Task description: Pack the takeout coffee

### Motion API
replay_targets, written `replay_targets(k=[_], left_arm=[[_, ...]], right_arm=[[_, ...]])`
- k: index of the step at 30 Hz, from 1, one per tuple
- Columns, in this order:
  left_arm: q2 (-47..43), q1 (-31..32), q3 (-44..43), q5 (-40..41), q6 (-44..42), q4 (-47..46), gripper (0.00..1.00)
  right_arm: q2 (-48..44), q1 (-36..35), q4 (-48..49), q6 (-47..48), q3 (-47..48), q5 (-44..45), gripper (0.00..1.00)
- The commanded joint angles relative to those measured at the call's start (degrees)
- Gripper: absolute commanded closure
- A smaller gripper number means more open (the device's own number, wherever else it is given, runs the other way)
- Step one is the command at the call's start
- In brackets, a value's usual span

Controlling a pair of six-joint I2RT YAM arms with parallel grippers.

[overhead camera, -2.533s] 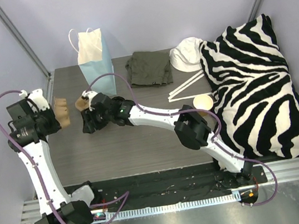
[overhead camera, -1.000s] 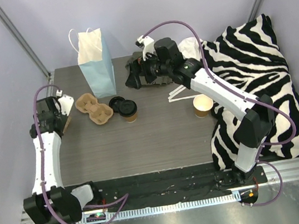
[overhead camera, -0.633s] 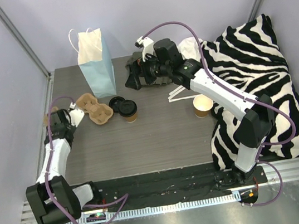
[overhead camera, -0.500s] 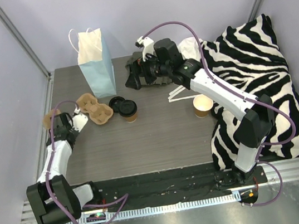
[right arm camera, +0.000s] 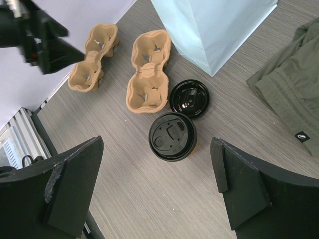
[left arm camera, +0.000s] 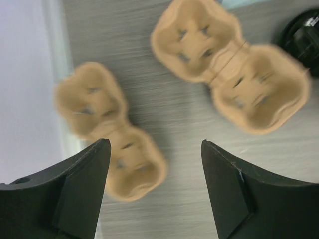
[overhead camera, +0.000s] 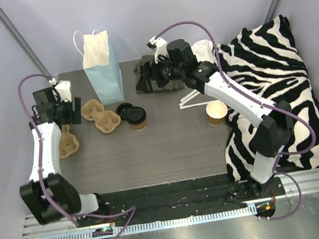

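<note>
Left gripper (left arm camera: 154,144) and right gripper (right arm camera: 155,142) both stood wide open, holding nothing. Embossing on the takeout coffee (right arm camera: 172,136) lid was possibly lettering; illegible.

Left wrist view: left pulp carrier (left arm camera: 107,134) and right pulp carrier (left arm camera: 229,74) blurred; black lid (left arm camera: 305,27) cut by the right edge. Right wrist view: blue bag (right arm camera: 214,25) cut by the top edge, green garment (right arm camera: 294,94) by the right; takeout coffee (right arm camera: 172,137), cup wall almost hidden beneath its lid.
</note>
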State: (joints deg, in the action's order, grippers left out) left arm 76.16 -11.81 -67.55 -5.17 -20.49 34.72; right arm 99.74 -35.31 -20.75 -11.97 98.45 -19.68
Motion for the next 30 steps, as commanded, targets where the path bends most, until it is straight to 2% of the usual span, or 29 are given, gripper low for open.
replay_targets(k=[1,3,6,10,18,23,26,27,29,30], left_arm=[[9.4,-1.5,-3.1,-7.4,25.3,1.7,0.24],[13.0,-2.4,-2.9,-9.1,32.8,-1.6,0.25],[17.2,-2.5,-2.2,-10.4,39.8,-5.8,0.29],[22.1,-2.4,-1.9,-10.9,44.1,-10.1,0.32],[27.5,-2.5,-2.1,-9.5,46.9,-14.5,0.34],[29.8,-2.5,-2.3,-7.6,47.4,-16.0,0.41],[31.3,-2.5,-2.9,-7.9,48.4,-16.5,0.51],[31.8,-2.5,-3.2,-8.0,48.5,-16.4,0.58],[32.0,-2.5,-4.0,-7.9,48.3,-15.7,0.66],[32.0,-2.5,-4.3,-7.8,47.7,-15.1,0.72]], right_arm=[[-0.8,1.0,2.8,-0.9,0.1,-0.7,0.02],[-0.7,1.4,2.9,-1.0,-0.3,-0.8,0.02],[-0.8,1.7,3.3,-1.6,-0.6,-1.1,0.02],[-0.3,2.1,3.9,-1.7,-1.2,-1.1,0.02],[0.3,2.7,4.7,-2.4,-2.2,-1.5,0.02],[0.7,2.9,4.7,-2.6,-1.9,-1.6,0.02],[0.8,3.0,4.8,-2.4,-2.0,-1.6,0.02],[0.7,3.1,4.9,-2.4,-2.1,-1.6,0.02],[0.6,3.2,4.9,-2.3,-2.4,-1.4,0.02],[0.5,3.4,5.0,-2.4,-2.6,-1.4,0.02]])
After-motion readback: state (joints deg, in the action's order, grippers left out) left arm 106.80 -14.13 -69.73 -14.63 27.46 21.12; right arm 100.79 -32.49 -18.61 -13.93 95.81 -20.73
